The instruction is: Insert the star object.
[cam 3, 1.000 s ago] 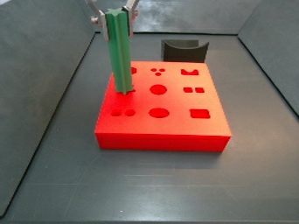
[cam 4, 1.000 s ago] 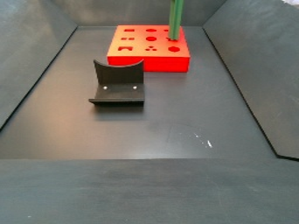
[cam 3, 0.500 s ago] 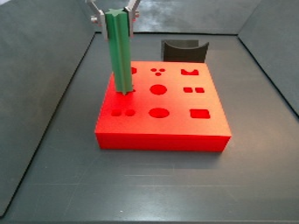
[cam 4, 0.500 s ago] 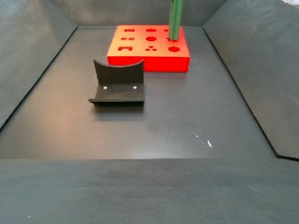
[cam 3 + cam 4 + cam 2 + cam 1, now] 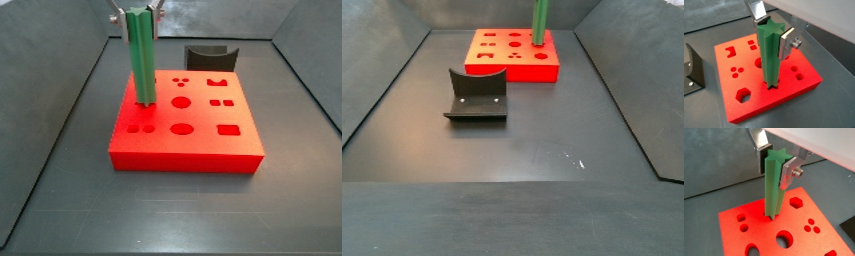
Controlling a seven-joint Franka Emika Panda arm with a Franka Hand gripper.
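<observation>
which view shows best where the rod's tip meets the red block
A wrist view: the rod, held upright in the gripper, meets the block at a star hole. Side views show the contact small; one crops the rod's top.

Your hand [image 5: 774, 159] hangs upright above the red block [image 5: 811, 245], fingers [image 5: 786, 173] clamped on the star object's [image 5: 773, 188] top.

The fixture [image 5: 476, 95] stands on a dark grey matte floor [image 5: 543, 140], which bears a few pale scratches [image 5: 572, 158] a little way off from the fixture's base plate. Plain grey walls [image 5: 40, 80] slope up and outward around the floor. The light is soft and even, with faint sheen.
</observation>
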